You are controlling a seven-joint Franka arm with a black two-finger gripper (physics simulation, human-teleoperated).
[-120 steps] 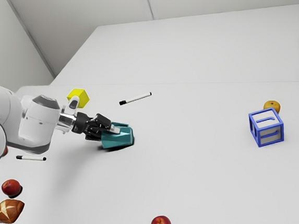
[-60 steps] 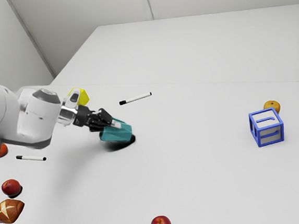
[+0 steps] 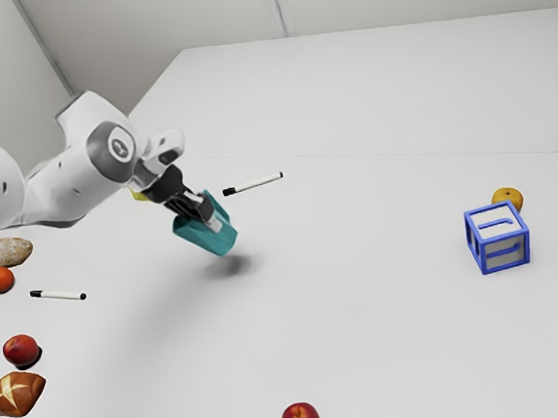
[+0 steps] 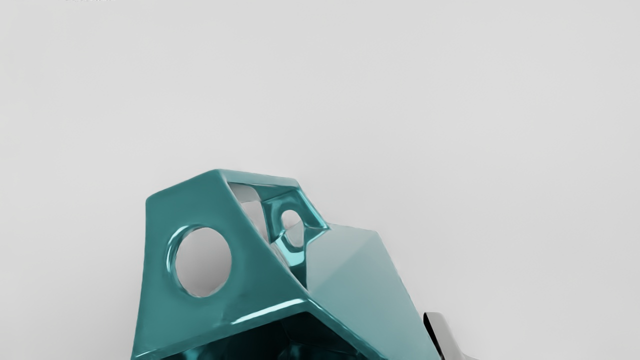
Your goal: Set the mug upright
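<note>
Teal, the mug [image 3: 206, 239] hangs tilted above the table [image 3: 385, 307], clamped in my gripper [image 3: 211, 220]; its exact finger gap I can't tell.

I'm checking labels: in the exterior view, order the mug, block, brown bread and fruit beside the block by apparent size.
Mug and block: too alike to rank
Brown bread
Fruit, partly hidden by the block

The arm [image 3: 71, 183] is smooth and white — rounded, bulging sections with grey bands and small dark dots. A dark grey round cap [image 3: 120, 148] bears a pale marking. The hand [image 3: 212, 222] is black and angular — with light grey fingertips [image 4: 442, 332].
</note>
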